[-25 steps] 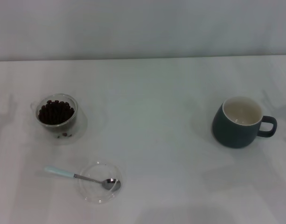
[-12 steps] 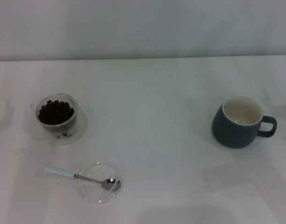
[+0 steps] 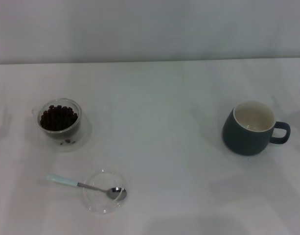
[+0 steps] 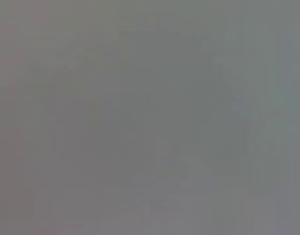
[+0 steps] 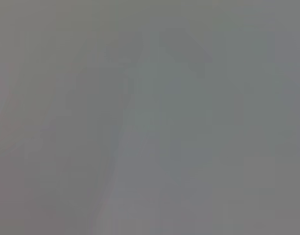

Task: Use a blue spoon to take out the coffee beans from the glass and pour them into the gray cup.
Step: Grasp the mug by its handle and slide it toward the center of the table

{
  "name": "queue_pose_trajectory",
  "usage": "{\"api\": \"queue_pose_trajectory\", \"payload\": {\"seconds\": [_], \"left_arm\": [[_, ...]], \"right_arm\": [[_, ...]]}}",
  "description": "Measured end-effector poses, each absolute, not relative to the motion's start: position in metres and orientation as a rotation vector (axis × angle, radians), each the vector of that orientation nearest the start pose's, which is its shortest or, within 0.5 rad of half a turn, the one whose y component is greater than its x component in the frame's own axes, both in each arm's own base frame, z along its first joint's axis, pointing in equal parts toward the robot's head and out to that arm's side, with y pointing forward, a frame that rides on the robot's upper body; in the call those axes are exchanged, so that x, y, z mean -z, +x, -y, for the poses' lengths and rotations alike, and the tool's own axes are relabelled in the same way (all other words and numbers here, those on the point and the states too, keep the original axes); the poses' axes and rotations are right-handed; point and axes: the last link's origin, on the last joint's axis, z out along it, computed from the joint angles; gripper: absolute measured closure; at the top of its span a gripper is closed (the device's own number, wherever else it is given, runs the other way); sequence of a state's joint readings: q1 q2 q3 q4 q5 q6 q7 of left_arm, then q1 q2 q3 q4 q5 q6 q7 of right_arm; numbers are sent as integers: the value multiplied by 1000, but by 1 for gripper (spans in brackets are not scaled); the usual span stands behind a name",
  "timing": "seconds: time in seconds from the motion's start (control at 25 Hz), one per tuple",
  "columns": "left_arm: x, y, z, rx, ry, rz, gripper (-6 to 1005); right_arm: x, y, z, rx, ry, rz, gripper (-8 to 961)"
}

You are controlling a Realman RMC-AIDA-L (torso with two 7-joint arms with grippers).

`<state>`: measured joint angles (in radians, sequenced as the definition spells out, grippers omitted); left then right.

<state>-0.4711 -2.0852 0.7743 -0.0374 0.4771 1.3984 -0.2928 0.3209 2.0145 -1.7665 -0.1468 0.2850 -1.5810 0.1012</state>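
The glass (image 3: 60,121) stands at the left of the white table, filled with dark coffee beans (image 3: 57,117). A few beans (image 3: 67,141) lie by its foot. The blue spoon (image 3: 83,185) lies in front of it, its pale blue handle on the table and its metal bowl resting in a flat clear dish (image 3: 104,191). The gray cup (image 3: 252,128) stands at the right, handle to the right, its cream inside empty. Neither gripper shows in the head view. Both wrist views are plain grey.
The white table (image 3: 154,127) runs back to a pale wall. The stretch between the glass and the gray cup holds nothing.
Faint shadows at the table's left and right edges have shifted slightly. The glass, spoon, dish and cup have not moved.
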Motion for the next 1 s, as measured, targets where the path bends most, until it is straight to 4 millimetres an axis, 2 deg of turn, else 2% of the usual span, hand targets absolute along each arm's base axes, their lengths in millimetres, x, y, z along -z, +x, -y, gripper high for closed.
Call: {"api": "queue_pose_trajectory", "payload": {"seconds": [0.12, 0.2, 0.72, 0.92, 1.0], "left_arm": [[-35, -350, -305, 842, -1326, 526, 273], [-36, -352, -303, 843, -1318, 528, 274], [-35, -351, -297, 866, -1320, 528, 273], [-35, -346, -300, 889, -1344, 510, 273], [-35, -345, -300, 891, -1348, 507, 274]], "right_arm": [[-52, 327, -285, -822, -1506, -115, 84], [-51, 328, -284, -826, -1515, -122, 84], [-38, 369, -234, -727, -1590, -306, 96], [-15, 382, -229, -653, -1716, -440, 103], [-11, 383, -229, -644, -1734, -451, 106]]}}
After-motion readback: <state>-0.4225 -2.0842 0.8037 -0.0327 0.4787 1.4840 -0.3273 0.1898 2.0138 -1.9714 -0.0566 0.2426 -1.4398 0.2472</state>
